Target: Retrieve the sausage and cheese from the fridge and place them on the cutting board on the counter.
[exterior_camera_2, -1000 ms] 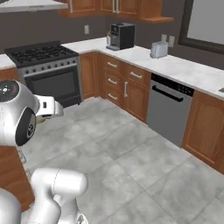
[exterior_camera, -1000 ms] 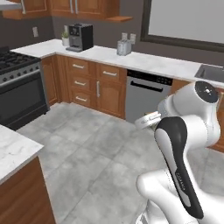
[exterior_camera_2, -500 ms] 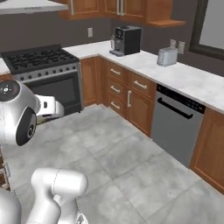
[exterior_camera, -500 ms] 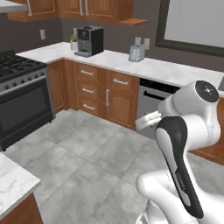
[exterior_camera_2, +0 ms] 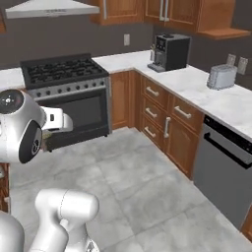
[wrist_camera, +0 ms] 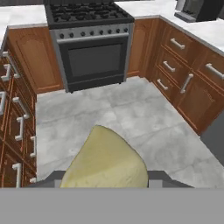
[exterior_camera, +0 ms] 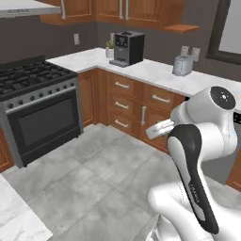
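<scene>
Hand [wrist_camera: 105, 186] grasping cheese [wrist_camera: 105, 164] (pale yellow chunk), above grey floor [wrist_camera: 131, 118].

No readable text, labels, brands, numbers or signs found anywhere. Coffee machine [exterior_camera_2: 170, 50] front showed a small panel, too blurred to read. Stove [exterior_camera: 35, 101] knobs carried no legible markings. Toaster [exterior_camera_2: 221, 76] was plain, unmarked.

Matt waxy cheese [wrist_camera: 105, 162]; veined marble counter [exterior_camera: 155, 73] (wooden drawers).
</scene>
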{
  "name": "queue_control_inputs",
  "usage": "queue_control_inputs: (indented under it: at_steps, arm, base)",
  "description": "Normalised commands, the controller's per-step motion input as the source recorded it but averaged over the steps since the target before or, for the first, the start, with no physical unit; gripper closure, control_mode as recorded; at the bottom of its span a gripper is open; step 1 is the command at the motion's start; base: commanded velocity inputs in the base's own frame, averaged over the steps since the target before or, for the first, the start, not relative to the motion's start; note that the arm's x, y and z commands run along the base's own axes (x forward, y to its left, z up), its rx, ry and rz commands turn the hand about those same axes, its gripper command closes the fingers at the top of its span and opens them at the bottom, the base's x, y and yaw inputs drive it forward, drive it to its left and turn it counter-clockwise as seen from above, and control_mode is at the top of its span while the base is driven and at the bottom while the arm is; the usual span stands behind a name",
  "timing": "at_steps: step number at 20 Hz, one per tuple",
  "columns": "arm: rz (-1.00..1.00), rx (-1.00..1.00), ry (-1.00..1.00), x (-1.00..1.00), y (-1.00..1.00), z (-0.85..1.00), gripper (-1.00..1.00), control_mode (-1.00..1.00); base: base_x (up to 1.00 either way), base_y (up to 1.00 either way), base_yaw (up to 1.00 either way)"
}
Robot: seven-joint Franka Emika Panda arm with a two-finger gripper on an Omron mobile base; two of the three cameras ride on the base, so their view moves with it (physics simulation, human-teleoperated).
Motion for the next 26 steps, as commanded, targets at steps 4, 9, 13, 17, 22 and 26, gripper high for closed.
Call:
queue_control_inputs:
  at_steps: [4,9,13,17,22,26]
  arm:
    - [0.0,0.0,0.0,0.0,0.0,0.0,1.0,1.0]
    - [0.0,0.0,0.0,0.0,0.0,0.0,1.0,1.0]
    - [0.0,0.0,0.0,0.0,0.0,0.0,1.0,1.0]
    - [0.0,0.0,0.0,0.0,0.0,0.0,1.0,1.0]
    - [0.0,0.0,0.0,0.0,0.0,0.0,1.0,1.0]
    - [0.0,0.0,0.0,0.0,0.0,0.0,1.0,1.0]
  base:
    - [0.89,0.02,0.34]
    - [0.9,0.02,0.31]
    - [0.9,0.02,0.32]
    - [0.88,0.01,0.34]
    - [0.84,0.0,0.38]
    - [0.83,0.0,0.4]
